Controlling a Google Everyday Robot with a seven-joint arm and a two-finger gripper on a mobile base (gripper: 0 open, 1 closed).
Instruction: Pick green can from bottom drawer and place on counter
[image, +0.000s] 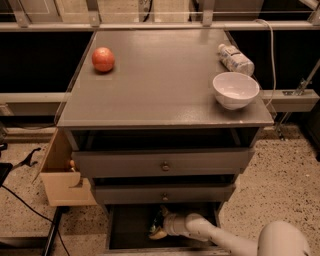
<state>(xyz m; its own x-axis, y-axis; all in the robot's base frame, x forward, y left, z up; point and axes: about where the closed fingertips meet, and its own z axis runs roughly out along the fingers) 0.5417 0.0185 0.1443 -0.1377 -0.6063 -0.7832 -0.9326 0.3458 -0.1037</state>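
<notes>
The gripper (163, 225) is sitting low inside the bottom drawer (127, 229), which is standing pulled open. It is reaching right against the green can (156, 230), and whether it is apart or clamped on the can cannot be told, since the wrist is hiding that end. The can is lying at the drawer's middle, under the second drawer's front.

The can is likely handling light, with thin, stiff but dentable walls and a slick metal skin. Taking it across the middle of the body with moderate squeeze is looking safest.

Counting:
- one can
- three drawers
- one red-orange fruit (103, 59), one white bowl (235, 89) and one clear bottle (235, 59) sitting on the table (160, 90)

The table's centre is looking suitable for the placing.
</notes>
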